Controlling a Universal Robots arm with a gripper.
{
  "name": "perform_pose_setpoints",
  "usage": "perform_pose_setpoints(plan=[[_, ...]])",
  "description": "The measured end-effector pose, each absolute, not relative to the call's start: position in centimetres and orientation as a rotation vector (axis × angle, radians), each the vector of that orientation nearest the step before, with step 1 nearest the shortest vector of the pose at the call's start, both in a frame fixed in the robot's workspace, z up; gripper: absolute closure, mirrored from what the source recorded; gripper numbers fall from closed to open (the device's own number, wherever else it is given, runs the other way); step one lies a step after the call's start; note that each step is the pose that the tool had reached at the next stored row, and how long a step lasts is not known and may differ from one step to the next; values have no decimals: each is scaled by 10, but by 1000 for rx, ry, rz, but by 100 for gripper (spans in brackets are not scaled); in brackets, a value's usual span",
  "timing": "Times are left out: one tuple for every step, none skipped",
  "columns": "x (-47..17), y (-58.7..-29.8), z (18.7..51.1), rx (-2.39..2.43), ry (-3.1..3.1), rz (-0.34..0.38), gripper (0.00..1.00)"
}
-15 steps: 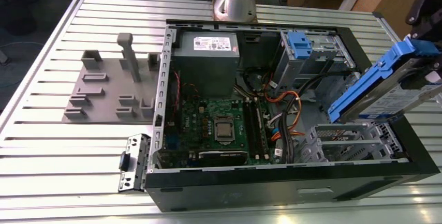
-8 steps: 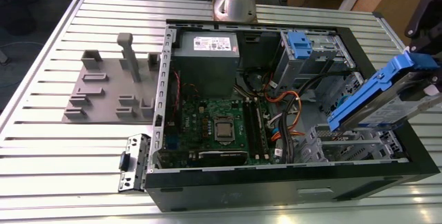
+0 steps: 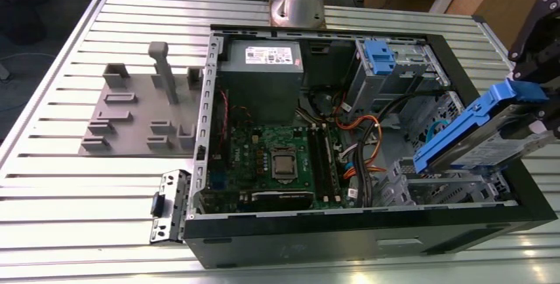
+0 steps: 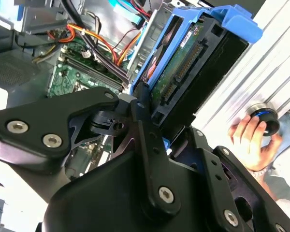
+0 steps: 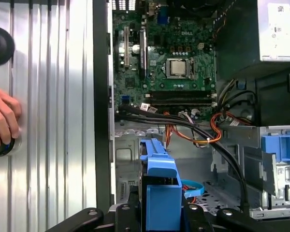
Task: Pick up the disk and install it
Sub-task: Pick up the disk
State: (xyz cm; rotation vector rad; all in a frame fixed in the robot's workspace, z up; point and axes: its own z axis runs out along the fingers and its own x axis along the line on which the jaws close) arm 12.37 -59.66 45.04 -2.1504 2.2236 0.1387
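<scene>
- The disk [image 3: 490, 133] is a flat silver-grey hard drive framed by a blue plastic bracket. In the second wrist view [image 4: 183, 72] its dark circuit-board side and a row of connector pins show.
- It sits between the jaws of the black gripper [image 3: 542, 110], which are closed on it from 2 opposite sides and hold it clear of everything below.
- Its long axis is tilted. The lower end points down into the open computer case [image 3: 350, 231], and the upper end rises toward the exterior view's right.
- It hangs above the metal drive cage [image 3: 446, 189] in the case's near corner, on the exterior view's right.
- The green motherboard [image 3: 280, 159] lies flat inside the case, to the exterior view's left of the disk.
- The case lies on a slatted metal counter [image 3: 52, 166]. In the first wrist view, a person's hand [image 5: 2, 121] rests on the counter beside the case.
</scene>
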Motion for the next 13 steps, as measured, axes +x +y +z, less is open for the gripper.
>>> perform_pose_setpoints(plan=[[124, -597, 450, -2145, 2229, 139, 64], [124, -597, 450, -2144, 2229, 139, 64], [124, -597, 450, -2144, 2229, 138, 64], [124, -597, 450, -2144, 2229, 138, 64], [124, -597, 450, -2144, 2229, 138, 64], [124, -597, 450, -2144, 2229, 138, 64], [124, -597, 450, -2144, 2229, 138, 64], [124, -597, 450, -2144, 2229, 138, 64], [124, -597, 450, -2144, 2229, 138, 64], [124, -597, 450, -2144, 2229, 138, 64], [124, -597, 450, -2144, 2229, 138, 64], [124, -597, 450, -2144, 2229, 138, 64], [124, -597, 450, -2144, 2229, 138, 64]])
